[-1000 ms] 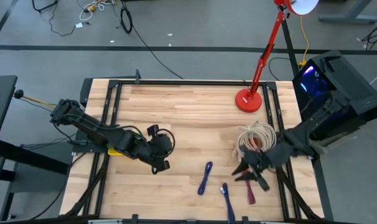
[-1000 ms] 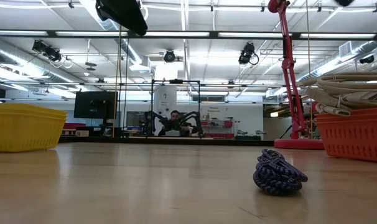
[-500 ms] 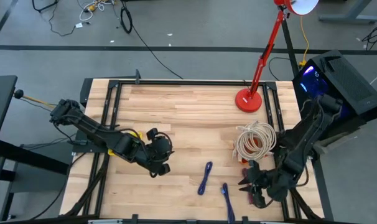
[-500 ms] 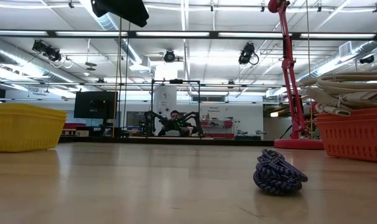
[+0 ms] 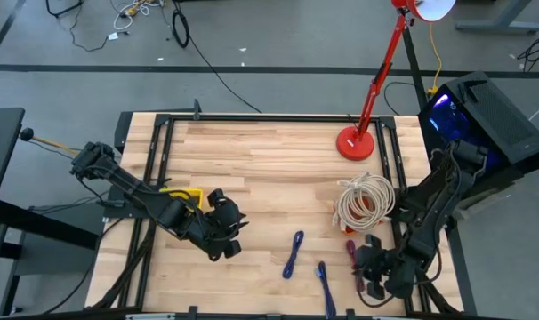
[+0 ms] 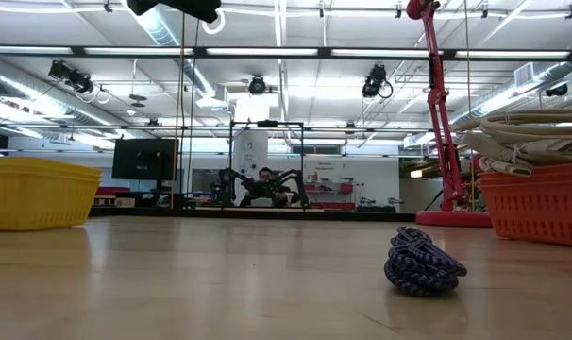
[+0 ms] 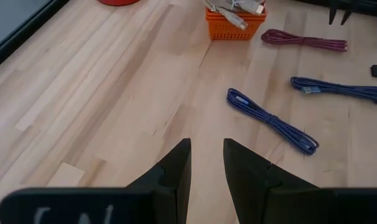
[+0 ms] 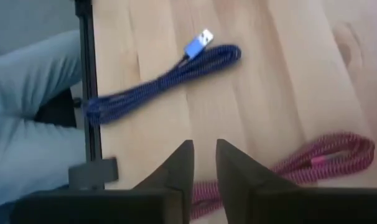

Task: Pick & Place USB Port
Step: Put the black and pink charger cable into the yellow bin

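Two blue braided USB cables lie flat on the wood, one (image 5: 293, 253) mid-table and one (image 5: 325, 277) at the near edge. A maroon cable (image 5: 353, 263) lies right of them. My left gripper (image 5: 221, 244) hovers left of the blue cables, its fingers (image 7: 207, 146) nearly together and holding nothing. My right gripper (image 5: 369, 280) hangs over the maroon cable's near end. In its wrist view its narrow-gapped, empty fingers (image 8: 204, 146) point down between the maroon cable (image 8: 325, 155) and a blue cable's plug (image 8: 204, 37).
An orange basket (image 5: 363, 213) heaped with beige cables stands right of centre, a yellow basket (image 5: 182, 197) left, and a red lamp base (image 5: 355, 142) at the far right. Black frame rails (image 5: 154, 178) run along the table's sides. Bare wood lies mid-table. A person sits far behind (image 6: 264, 184).
My right arm has swung from beside the orange basket toward the near edge and turned, so its gripper now hangs over the maroon cable's near end. My left gripper has drifted a little toward the near edge. The cables have not moved.
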